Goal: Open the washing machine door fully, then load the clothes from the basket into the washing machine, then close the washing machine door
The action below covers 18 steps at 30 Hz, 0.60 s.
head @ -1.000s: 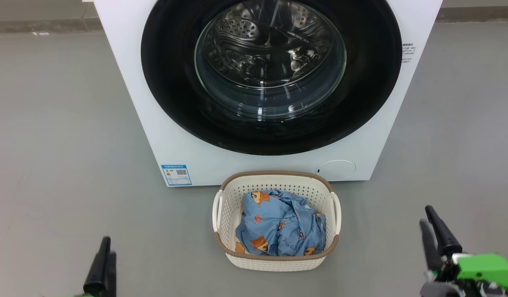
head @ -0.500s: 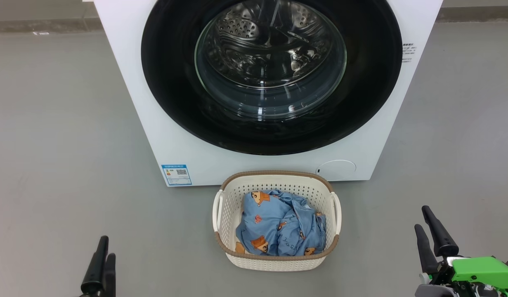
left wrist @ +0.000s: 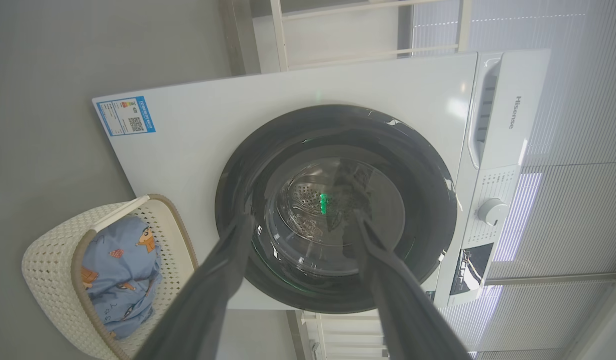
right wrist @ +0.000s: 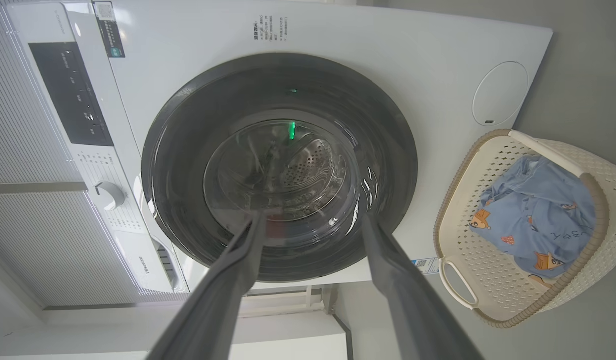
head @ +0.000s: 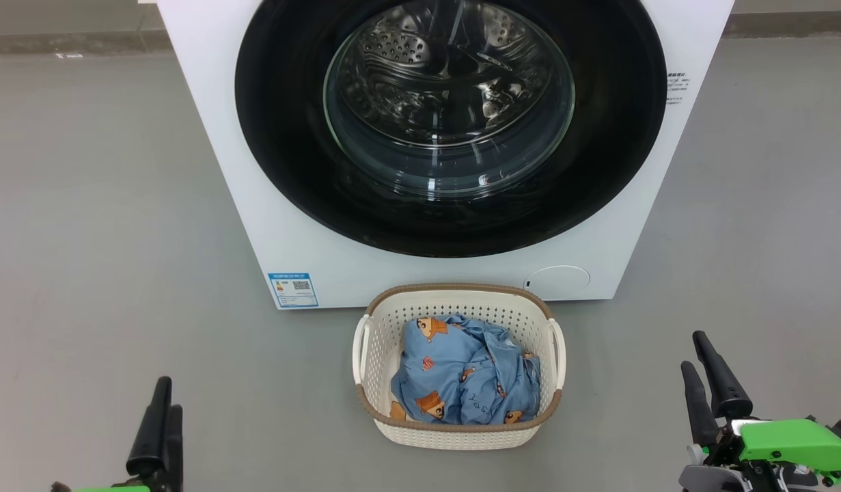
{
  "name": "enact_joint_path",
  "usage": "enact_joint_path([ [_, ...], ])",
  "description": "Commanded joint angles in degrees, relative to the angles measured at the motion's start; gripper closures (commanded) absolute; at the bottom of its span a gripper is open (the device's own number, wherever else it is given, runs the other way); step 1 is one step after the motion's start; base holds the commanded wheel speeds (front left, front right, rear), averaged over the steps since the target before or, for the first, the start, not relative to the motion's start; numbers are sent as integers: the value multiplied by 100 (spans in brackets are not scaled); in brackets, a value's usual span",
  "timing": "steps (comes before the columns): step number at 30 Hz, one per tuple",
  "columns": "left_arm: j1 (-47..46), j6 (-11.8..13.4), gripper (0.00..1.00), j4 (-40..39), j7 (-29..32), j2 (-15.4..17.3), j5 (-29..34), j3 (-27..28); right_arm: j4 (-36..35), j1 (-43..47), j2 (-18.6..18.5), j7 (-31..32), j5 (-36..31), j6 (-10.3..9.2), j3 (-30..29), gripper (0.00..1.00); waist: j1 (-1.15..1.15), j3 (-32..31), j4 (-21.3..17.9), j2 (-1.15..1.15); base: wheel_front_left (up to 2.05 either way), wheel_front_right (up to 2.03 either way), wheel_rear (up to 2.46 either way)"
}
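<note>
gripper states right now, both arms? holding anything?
Left gripper: open, holding nothing.
Right gripper: open, holding nothing.

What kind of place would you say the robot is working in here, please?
Probably a laundry area or test room: a white front-loading washing machine stands on bare grey floor, with a basket of clothes before it.
</note>
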Motion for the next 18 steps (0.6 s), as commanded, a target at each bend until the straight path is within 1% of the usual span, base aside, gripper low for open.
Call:
enact_joint_path([
  [1, -184, -18, 0, -219, -41, 98, 56, 50, -204, -271, -61, -48, -72, 10, 88, 0, -1, 0, 1, 0, 0, 0, 0],
  [11, -185, -22, 0, -419, -335, 322, 390, -187, -381, -315, -71, -233, -337, 13, 231, 0, -1, -13, 20, 0, 0, 0, 0],
  [18, -206, -25, 0, -498, -629, 572, 621, -455, -464, -341, -78, -350, -591, 14, 323, 0, -1, -15, 37, 0, 0, 0, 0],
])
